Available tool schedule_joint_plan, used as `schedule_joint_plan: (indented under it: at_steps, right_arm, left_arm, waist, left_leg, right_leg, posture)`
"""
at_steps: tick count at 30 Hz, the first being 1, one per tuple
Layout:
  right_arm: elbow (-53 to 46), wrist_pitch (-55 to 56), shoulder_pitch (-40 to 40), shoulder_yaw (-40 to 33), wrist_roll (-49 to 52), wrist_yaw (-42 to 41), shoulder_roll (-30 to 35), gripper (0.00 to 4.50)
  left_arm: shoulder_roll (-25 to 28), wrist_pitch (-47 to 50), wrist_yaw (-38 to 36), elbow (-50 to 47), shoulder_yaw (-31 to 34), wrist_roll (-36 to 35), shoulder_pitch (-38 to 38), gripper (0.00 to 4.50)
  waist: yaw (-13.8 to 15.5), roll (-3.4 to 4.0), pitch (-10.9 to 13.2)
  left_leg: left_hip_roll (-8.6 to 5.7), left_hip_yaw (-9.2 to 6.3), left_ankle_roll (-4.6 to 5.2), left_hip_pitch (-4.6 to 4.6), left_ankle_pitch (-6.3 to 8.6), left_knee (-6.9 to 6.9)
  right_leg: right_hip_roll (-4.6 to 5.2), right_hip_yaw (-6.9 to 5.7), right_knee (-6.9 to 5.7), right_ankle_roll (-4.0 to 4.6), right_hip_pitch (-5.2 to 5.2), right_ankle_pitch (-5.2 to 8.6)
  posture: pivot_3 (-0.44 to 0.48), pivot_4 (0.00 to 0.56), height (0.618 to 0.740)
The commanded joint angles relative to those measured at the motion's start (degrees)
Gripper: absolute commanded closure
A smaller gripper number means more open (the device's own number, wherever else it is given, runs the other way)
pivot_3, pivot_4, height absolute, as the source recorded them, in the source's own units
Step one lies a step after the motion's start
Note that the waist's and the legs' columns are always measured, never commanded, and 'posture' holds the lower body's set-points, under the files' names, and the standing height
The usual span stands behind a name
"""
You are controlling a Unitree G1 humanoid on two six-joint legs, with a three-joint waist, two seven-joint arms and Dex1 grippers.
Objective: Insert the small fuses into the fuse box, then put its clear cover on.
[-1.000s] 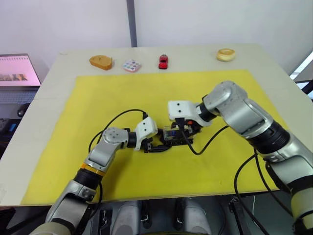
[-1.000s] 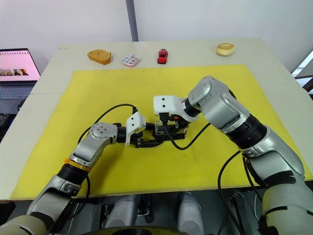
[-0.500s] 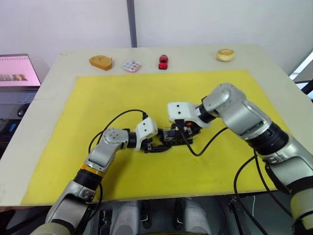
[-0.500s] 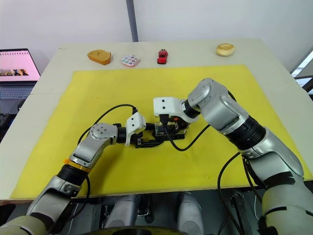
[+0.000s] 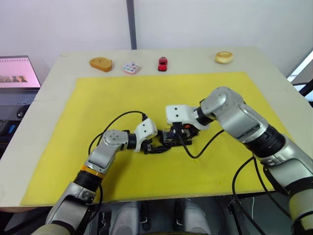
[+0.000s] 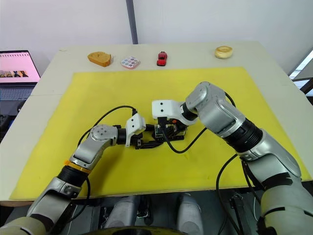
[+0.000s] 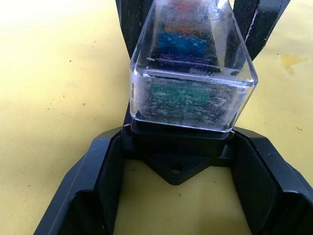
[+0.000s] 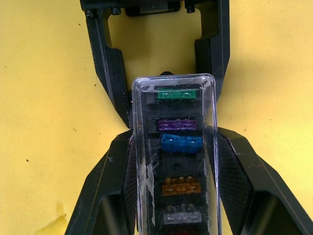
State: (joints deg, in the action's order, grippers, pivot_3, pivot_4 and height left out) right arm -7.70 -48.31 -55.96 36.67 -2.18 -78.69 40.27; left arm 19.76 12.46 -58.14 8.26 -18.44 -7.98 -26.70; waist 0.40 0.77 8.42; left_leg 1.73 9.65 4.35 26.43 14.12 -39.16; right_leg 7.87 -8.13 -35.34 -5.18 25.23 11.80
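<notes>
Barely shifted, left (image 5: 159, 147) claw pinches black fuse box (image 7: 178, 142), right claw grips scratched clear cover (image 8: 174, 152)

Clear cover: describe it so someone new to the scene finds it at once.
Start at the yellow mat on the table; near its middle the two black tools meet, left tool and right tool. Between them sits the black fuse box, and the clear cover sits on top of it. It is the one transparent piece there, with coloured fuses showing through.
</notes>
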Motion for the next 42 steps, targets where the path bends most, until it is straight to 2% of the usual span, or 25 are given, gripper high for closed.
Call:
schedule_joint_plan:
  at_steps: [1, 8, 10, 12, 21, 26, 31, 32, 34, 38, 42]
  right_arm:
    - [1.1, -1.0, 1.7, 1.5, 0.3, 0.2, -1.0, 2.85]
    - [1.7, -0.5, 1.0, 0.8, 0.7, -0.2, -1.3, 2.85]
    - [1.7, -0.4, 0.6, 0.2, 1.1, -0.4, -1.4, 1.83]
    - [1.3, -0.6, -0.4, -1.1, 2.0, -0.8, -1.3, 1.03]
    - [1.8, 0.5, -1.7, -8.3, 7.2, -1.6, 0.6, 1.03]
    - [1.9, 3.3, 0.6, -14.7, 13.8, -6.2, 4.7, 1.03]
    - [5.6, 3.3, 4.6, -23.6, 20.1, -3.1, 3.2, 1.03]
    - [5.4, 3.8, 6.2, -25.4, 21.5, -2.2, 2.2, 1.56]
    - [4.8, 4.8, 9.3, -28.1, 23.6, -0.2, 0.4, 2.33]
    - [5.1, 5.9, 12.6, -28.6, 24.2, 2.5, -1.0, 4.36]
    - [4.4, 6.0, 14.4, -28.4, 25.4, 3.9, -1.6, 4.44]
  left_arm:
    - [-0.6, 1.3, 0.3, 0.6, -1.3, 0.4, 1.8, 1.93]
    - [-0.6, 1.2, 0.4, 0.5, -1.1, 0.4, 2.0, 1.93]
    - [-0.6, 1.2, 0.4, 0.5, -1.2, 0.4, 2.1, 1.93]
    - [-0.5, 1.3, 0.4, 0.3, -1.1, 0.3, 2.3, 1.93]
    - [-0.3, 1.9, 0.3, -0.6, -1.1, 0.0, 2.9, 1.93]
    - [0.2, 2.8, -0.6, -1.3, -1.1, -0.4, 3.1, 1.93]
    - [1.6, 4.6, -1.8, -3.2, -1.4, -1.0, 3.9, 1.93]
    - [1.9, 5.0, -2.0, -3.4, -1.5, -1.2, 3.9, 1.93]
    - [2.3, 5.6, -2.5, -3.6, -1.4, -1.5, 3.7, 1.93]
    - [2.5, 6.1, -2.9, -3.1, -1.4, -1.6, 3.0, 1.93]
    - [3.4, 7.1, -4.5, -2.9, -1.5, -1.9, 2.6, 1.93]
  waist:
    - [0.0, 0.0, 0.0]
    - [-0.1, 0.0, 0.0]
    - [-0.1, 0.0, 0.0]
    - [0.0, 0.02, 0.0]
    - [0.0, 0.05, 0.0]
    - [0.1, 0.05, 0.0]
    - [-0.2, 0.04, 0.0]
    - [-0.2, 0.04, 0.0]
    - [-0.3, 0.04, 0.0]
    - [-0.5, 0.04, 0.0]
    - [-0.9, 0.04, 0.0]
  left_leg:
    - [0.0, 0.0, 0.0, 0.0, 0.0, 0.0]
    - [0.01, 0.0, -0.01, 0.0, 0.01, 0.01]
    - [0.01, 0.0, -0.01, 0.0, 0.01, 0.0]
    - [0.01, 0.0, -0.01, 0.03, 0.01, 0.0]
    - [-0.01, 0.0, 0.02, 0.07, 0.03, 0.01]
    - [-0.01, 0.0, 0.05, 0.07, 0.04, 0.01]
    - [0.04, 0.0, 0.04, 0.06, 0.06, 0.03]
    - [0.04, 0.0, 0.03, 0.06, 0.06, 0.04]
    - [0.05, 0.01, 0.01, 0.06, 0.08, 0.06]
    - [0.07, 0.01, 0.0, 0.06, 0.08, 0.06]
    - [0.07, 0.01, -0.01, 0.06, 0.08, 0.06]
  right_leg:
    - [0.0, 0.0, 0.0, 0.0, 0.0, 0.0]
    - [-0.01, 0.0, 0.01, 0.0, 0.0, 0.0]
    - [0.0, 0.0, 0.01, 0.01, 0.0, 0.0]
    - [0.01, 0.0, 0.01, 0.01, 0.03, 0.0]
    - [0.03, -0.01, 0.02, 0.0, 0.06, 0.0]
    - [0.01, -0.01, 0.07, 0.0, 0.04, 0.0]
    - [-0.03, -0.01, 0.09, 0.0, 0.03, 0.0]
    - [-0.04, -0.01, 0.1, -0.01, 0.03, 0.0]
    - [-0.05, 0.0, 0.1, -0.01, 0.03, -0.01]
    - [-0.12, 0.0, 0.1, -0.08, -0.02, -0.05]
    - [-0.13, -0.01, 0.11, -0.02, 0.0, -0.01]
  posture:
    - [0.0, 0.15, 0.74]
    - [0.0, 0.15, 0.74]
    - [0.0, 0.15, 0.74]
    - [0.0, 0.15, 0.74]
    - [0.0, 0.15, 0.74]
    - [0.0, 0.15, 0.74]
    - [0.0, 0.15, 0.74]
    - [0.0, 0.15, 0.74]
    - [0.0, 0.15, 0.74]
    - [0.0, 0.15, 0.74]
    - [0.0, 0.15, 0.74]
